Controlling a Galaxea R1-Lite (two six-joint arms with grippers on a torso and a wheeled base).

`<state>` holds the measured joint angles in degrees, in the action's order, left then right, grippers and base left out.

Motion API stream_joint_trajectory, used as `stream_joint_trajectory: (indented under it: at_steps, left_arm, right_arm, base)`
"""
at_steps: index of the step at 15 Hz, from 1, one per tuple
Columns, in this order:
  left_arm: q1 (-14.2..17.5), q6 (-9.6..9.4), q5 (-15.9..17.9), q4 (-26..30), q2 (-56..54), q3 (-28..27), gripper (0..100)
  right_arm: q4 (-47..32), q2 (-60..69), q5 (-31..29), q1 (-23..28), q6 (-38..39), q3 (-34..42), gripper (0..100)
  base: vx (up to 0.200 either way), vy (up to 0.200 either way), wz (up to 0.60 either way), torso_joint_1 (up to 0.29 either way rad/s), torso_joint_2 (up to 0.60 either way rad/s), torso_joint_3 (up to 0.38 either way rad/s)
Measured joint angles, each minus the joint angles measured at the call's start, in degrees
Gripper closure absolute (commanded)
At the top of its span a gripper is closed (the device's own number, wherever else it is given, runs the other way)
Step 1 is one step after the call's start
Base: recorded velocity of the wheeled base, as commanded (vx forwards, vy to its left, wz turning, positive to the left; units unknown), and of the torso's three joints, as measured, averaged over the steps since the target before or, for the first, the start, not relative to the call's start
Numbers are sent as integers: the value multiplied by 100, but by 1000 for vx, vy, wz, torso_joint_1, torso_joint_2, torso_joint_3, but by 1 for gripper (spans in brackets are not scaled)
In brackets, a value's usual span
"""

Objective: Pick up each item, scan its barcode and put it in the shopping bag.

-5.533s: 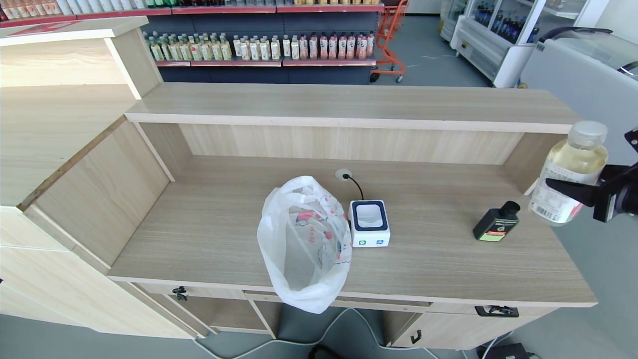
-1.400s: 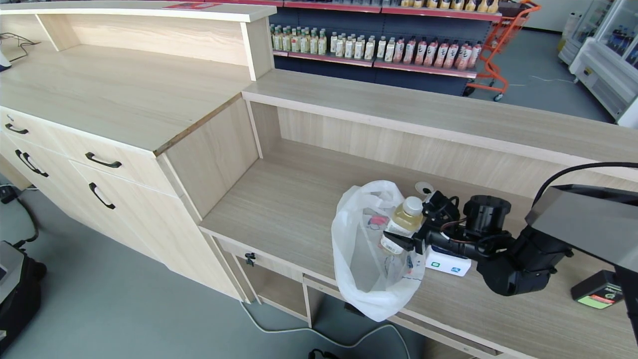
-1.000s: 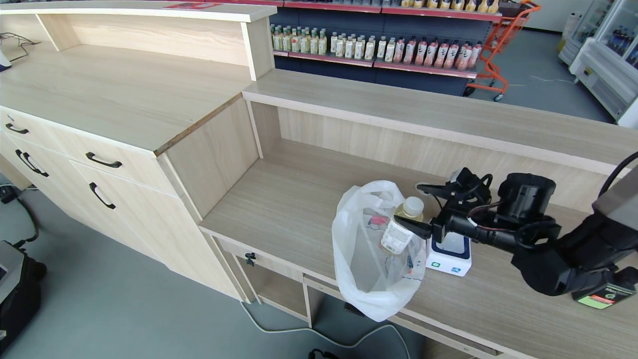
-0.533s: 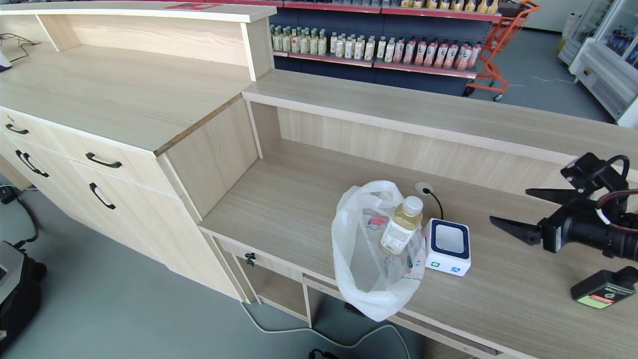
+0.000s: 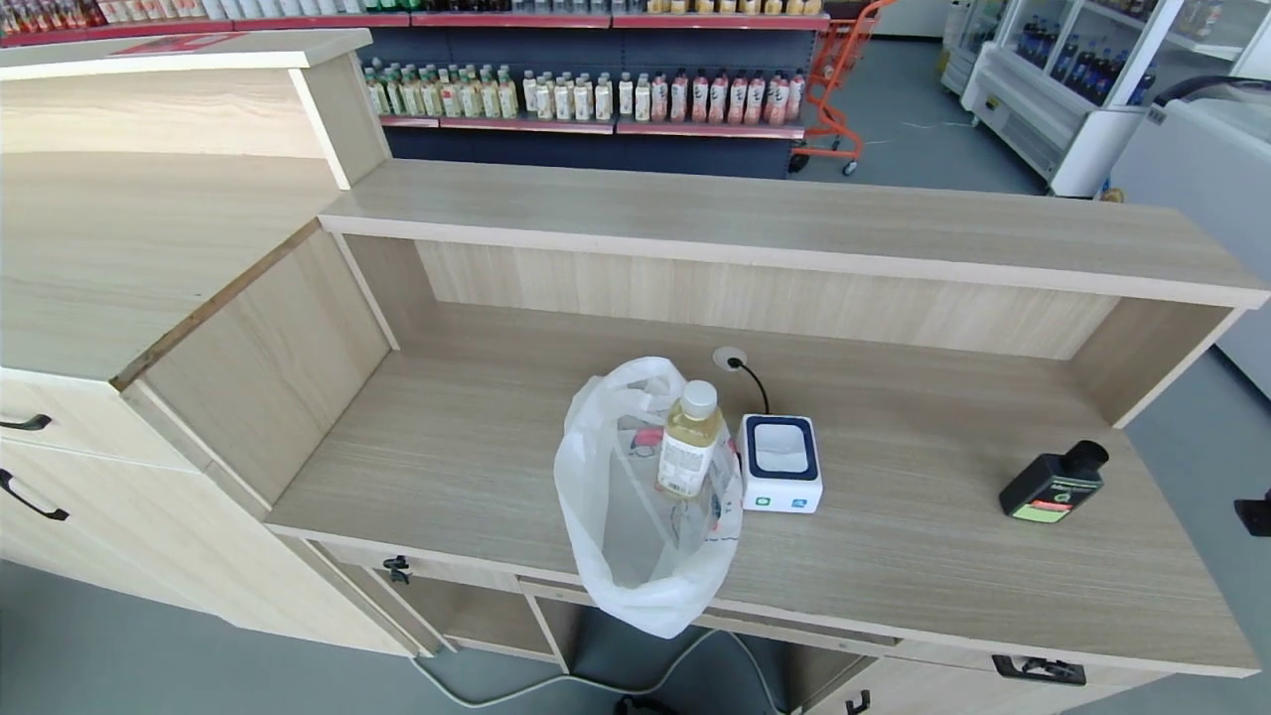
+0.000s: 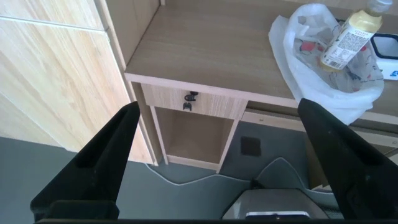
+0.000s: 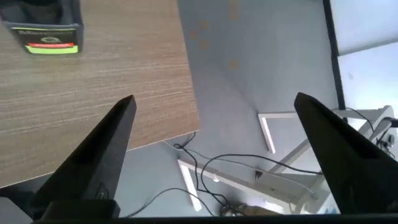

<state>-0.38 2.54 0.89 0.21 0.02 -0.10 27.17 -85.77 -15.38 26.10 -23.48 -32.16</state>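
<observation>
A white plastic shopping bag stands open at the counter's front edge, left of the white scanner. A bottle of pale yellow drink stands upright inside the bag, its white cap above the rim. A small black bottle with a green and red label stands on the counter at the far right. My right gripper is open and empty beyond the counter's right end, near the black bottle. My left gripper is open and empty, raised in front of the counter, left of the bag and the bottle.
The wooden counter has a raised back shelf and side walls. A cable runs from the scanner to a hole. Drawers with a key sit under the front edge. Cables lie on the floor.
My right gripper opened and let go of the drink bottle, which now stands in the bag, then drew back to the right past the counter's end. The head camera has also shifted.
</observation>
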Motion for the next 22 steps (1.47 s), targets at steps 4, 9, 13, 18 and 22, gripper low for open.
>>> stream_joint_trajectory:
  at_steps: [4,9,13,18,22]
  left_arm:
    - [2,-2,0,-2,0,0,0]
    - [5,0,0,-2,0,0,0]
    - [5,0,1,-2,0,0,0]
    - [5,0,0,-2,0,0,0]
    - [5,-2,0,-2,0,0,0]
  right_arm:
    - [93,-808,-137,286,68,-105,0]
    - [991,-1621,-141,229,-132,-299,0]
    - [1435,-2050,-134,72,-180,-332,0]
    - [1492,-2274,-108,-232,-167,-332,0]
    - [2046,-2533,-106,-433,-169,-354,0]
  base:
    - [0,0,0,0,0,0]
    - [0,0,0,0,0,0]
    - [0,0,0,0,0,0]
    - [0,0,0,0,0,0]
    - [0,0,0,0,0,0]
